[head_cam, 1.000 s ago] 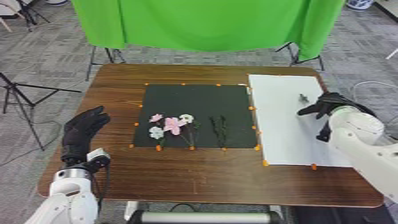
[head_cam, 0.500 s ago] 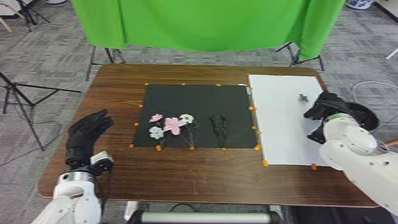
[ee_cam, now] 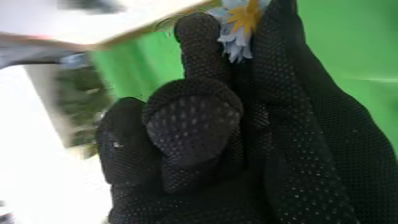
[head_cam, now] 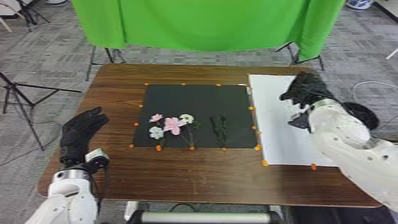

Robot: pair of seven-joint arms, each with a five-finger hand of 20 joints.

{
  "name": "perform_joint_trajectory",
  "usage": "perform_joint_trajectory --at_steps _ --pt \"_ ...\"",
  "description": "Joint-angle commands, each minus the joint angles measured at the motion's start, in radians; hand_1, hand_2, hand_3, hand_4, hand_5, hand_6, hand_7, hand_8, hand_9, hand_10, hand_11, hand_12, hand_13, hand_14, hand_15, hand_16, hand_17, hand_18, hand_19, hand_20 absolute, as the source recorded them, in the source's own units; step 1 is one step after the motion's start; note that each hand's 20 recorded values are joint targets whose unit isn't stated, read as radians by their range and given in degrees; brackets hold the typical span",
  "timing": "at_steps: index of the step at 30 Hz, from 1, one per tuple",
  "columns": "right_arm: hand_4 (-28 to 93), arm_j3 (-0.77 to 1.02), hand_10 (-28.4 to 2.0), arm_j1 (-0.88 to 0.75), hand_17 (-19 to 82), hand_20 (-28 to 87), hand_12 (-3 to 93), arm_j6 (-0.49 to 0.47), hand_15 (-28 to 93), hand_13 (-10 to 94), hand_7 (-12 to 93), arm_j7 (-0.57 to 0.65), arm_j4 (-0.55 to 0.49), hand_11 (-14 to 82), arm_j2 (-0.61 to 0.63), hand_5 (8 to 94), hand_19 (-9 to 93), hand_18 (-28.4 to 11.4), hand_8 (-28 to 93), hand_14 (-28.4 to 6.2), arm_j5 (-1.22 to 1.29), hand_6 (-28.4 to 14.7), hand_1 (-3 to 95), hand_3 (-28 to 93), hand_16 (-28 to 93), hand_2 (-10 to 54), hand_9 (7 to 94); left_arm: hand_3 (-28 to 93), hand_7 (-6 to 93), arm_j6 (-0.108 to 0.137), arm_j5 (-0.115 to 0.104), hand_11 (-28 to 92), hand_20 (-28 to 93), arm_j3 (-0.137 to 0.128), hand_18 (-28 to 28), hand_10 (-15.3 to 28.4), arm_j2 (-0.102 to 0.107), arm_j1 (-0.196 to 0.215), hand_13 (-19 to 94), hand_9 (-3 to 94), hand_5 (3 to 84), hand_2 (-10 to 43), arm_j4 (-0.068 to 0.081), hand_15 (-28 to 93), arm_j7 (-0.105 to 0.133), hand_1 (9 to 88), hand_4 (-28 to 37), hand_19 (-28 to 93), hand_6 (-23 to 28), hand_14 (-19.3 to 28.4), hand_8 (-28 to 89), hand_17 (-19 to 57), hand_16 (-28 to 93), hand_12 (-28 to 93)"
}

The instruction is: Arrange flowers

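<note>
In the head view, my right hand (head_cam: 307,91) is over the upper part of the white sheet (head_cam: 273,140). In the right wrist view, my right hand (ee_cam: 200,125) has its thumb and fingers closed around a pale flower (ee_cam: 242,20) with a yellow centre, whose head stands out by the fingertips. On the black mat (head_cam: 191,95) lie a pink flower (head_cam: 172,126), a smaller pink one (head_cam: 155,118), white blossoms (head_cam: 156,133) and dark green stems (head_cam: 219,131). My left hand (head_cam: 80,131) is open at the table's left side.
Orange markers (head_cam: 252,108) line the edges of mat and sheet on the brown table (head_cam: 191,175). A dark round container (head_cam: 361,114) is at the right, beside my right arm. A green cloth (head_cam: 209,25) hangs beyond the far edge.
My right hand has moved left and away from the table's right edge, over the upper part of the white sheet. The left hand has shifted only slightly.
</note>
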Motion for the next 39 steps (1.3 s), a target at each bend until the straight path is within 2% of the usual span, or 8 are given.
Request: perform_joint_trajectory --at_steps 1,5,11,23,29,34,39 --pt "-20 -0.330 -10.7 0.411 64 44 26.1 -0.113 55 94 16 -0.115 0.008 6.3 -0.127 79.7 93 -12.9 4 -1.6 0.134 2.0 59.4 61 29 -9.5 87.8 67 21.0 -0.004 0.002 26 20 0.010 12.4 14.4 0.006 -0.016 44 54.1 55.5 7.7 0.007 28 -0.010 38.8 -18.3 20 2.5 16.9 -9 14.0 -4 11" --pt "-20 -0.457 -10.7 0.502 65 44 25.9 -0.137 55 94 16 -0.151 0.068 6.4 -0.222 79.7 93 -12.6 4 -1.4 0.106 2.0 59.4 61 28 -9.5 87.8 67 21.0 -0.012 0.010 26 20 0.013 12.5 14.3 0.008 -0.028 44 54.2 55.4 7.6 0.010 28 -0.012 38.8 -18.3 20 2.5 16.9 -10 14.0 -4 11" --pt "-20 -0.514 -10.5 0.515 65 44 25.4 -0.177 55 94 16 -0.159 0.120 6.1 -0.302 79.8 93 -12.2 4 -1.4 0.092 2.1 59.3 61 28 -9.5 87.4 67 21.0 -0.021 0.017 26 20 0.019 12.5 14.3 0.011 -0.046 44 54.2 55.5 7.6 0.017 28 -0.020 38.7 -18.2 20 2.5 16.8 -10 14.0 -4 11" --pt "-20 -0.526 -10.3 0.483 65 44 24.5 -0.258 56 94 16 -0.144 0.157 5.3 -0.316 79.3 93 -12.1 4 -1.3 0.087 2.4 58.7 61 28 -9.5 85.7 67 20.9 -0.019 0.012 26 20 0.016 12.4 14.3 0.012 -0.035 44 54.1 55.4 7.4 0.015 28 -0.020 38.5 -18.3 20 2.5 16.9 -9 13.8 -4 11" --pt "-20 -0.524 -10.2 0.479 65 45 24.2 -0.247 56 94 17 -0.153 0.155 5.3 -0.316 78.6 93 -12.2 4 -1.3 0.101 2.6 58.5 62 28 -9.5 84.6 67 21.0 -0.019 0.009 26 20 0.022 12.4 14.2 0.012 -0.041 44 54.1 55.4 7.3 0.016 28 -0.014 38.5 -18.4 20 2.4 16.8 -10 13.6 -4 11" --pt "-20 -0.518 -10.1 0.477 65 45 24.1 -0.252 56 94 17 -0.154 0.146 5.4 -0.304 78.3 93 -12.2 4 -1.4 0.102 2.7 58.3 62 28 -9.4 84.1 67 21.0 -0.023 0.008 26 20 0.031 12.4 14.2 0.012 -0.053 44 54.1 55.4 7.3 0.023 28 -0.013 38.6 -18.4 19 2.4 16.8 -10 13.5 -4 11" --pt "-20 -0.514 -10.4 0.469 64 45 23.8 -0.256 55 94 17 -0.147 0.142 5.7 -0.292 78.1 93 -12.2 4 -1.5 0.106 2.7 57.9 62 28 -9.4 83.6 67 21.0 -0.022 0.008 26 20 0.029 12.5 14.2 0.011 -0.050 44 54.1 55.4 7.3 0.022 28 -0.013 38.6 -18.4 20 2.5 16.8 -10 13.3 -3 11"
